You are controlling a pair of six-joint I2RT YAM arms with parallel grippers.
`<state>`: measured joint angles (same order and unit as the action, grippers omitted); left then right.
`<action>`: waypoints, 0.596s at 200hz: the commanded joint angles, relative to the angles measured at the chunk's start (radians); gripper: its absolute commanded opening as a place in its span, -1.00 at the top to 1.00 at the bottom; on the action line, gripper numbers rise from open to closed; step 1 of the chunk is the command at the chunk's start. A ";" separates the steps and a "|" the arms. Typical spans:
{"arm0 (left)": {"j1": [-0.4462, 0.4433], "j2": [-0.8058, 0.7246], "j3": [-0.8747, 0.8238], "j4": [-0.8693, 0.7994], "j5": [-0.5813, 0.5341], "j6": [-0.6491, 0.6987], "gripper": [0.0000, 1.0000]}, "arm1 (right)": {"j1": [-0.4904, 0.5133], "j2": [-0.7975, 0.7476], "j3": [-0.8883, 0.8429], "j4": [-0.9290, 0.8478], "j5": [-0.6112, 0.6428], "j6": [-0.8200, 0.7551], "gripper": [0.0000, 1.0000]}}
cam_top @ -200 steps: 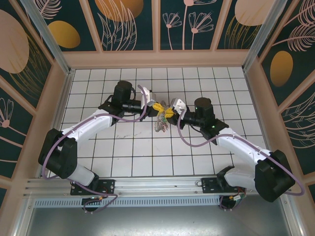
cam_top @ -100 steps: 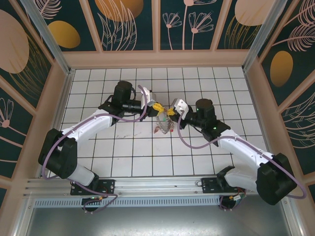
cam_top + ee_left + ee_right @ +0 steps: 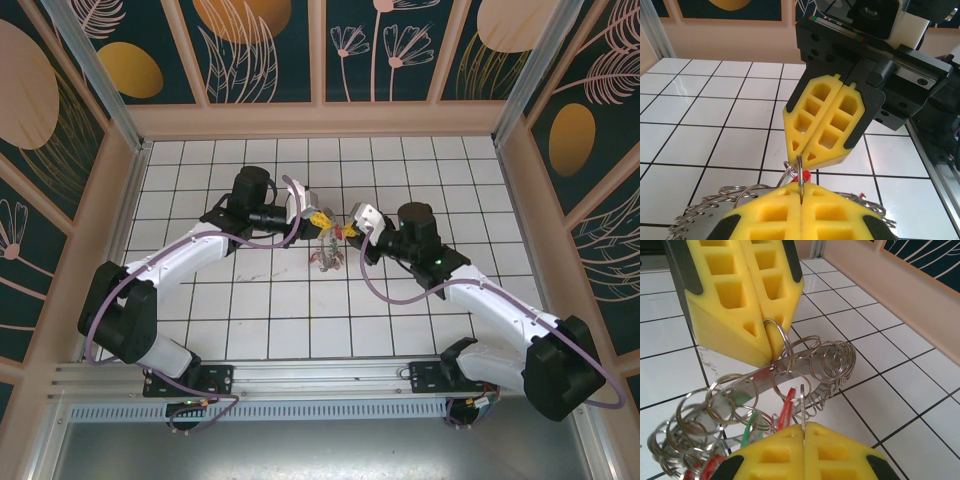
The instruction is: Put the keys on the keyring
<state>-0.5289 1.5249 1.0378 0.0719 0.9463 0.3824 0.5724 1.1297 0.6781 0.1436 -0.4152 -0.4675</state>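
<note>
I see left gripper [image 3: 769,347] clamped on small wire ring [image 3: 782,340] of keyring [image 3: 747,380], right gripper [image 3: 803,428] pinching thin metal piece [image 3: 802,405]

The counter [image 3: 250,310] is a floor of white tiles with dark grout lines (glossy enough to throw faint reflections), boxed in by pale wooden walls [image 3: 320,119]. Above its middle hangs the keyring [image 3: 747,381]; whether it touches the tiles cannot be told

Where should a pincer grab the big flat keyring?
Probably the keyring by its flat rim, edge-on from outside, one pad on each face, at a bare stretch between the wire loops: the band is thin and flat, and loops crowd its edge.
</note>
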 commanded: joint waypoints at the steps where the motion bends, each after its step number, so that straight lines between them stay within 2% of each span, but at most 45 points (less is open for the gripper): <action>1: 0.002 -0.003 0.030 0.006 0.023 0.024 1.00 | 0.007 -0.016 0.042 -0.033 0.037 -0.018 0.91; 59: 0.002 0.007 0.033 -0.002 0.016 0.031 1.00 | 0.010 -0.034 0.065 -0.048 0.046 -0.022 0.94; 119: 0.001 0.016 0.041 -0.014 0.007 0.039 1.00 | 0.023 -0.052 0.097 -0.076 -0.019 -0.017 1.00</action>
<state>-0.5289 1.5379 1.0435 0.0517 0.9340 0.3992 0.5846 1.1038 0.7292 0.0895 -0.3950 -0.4736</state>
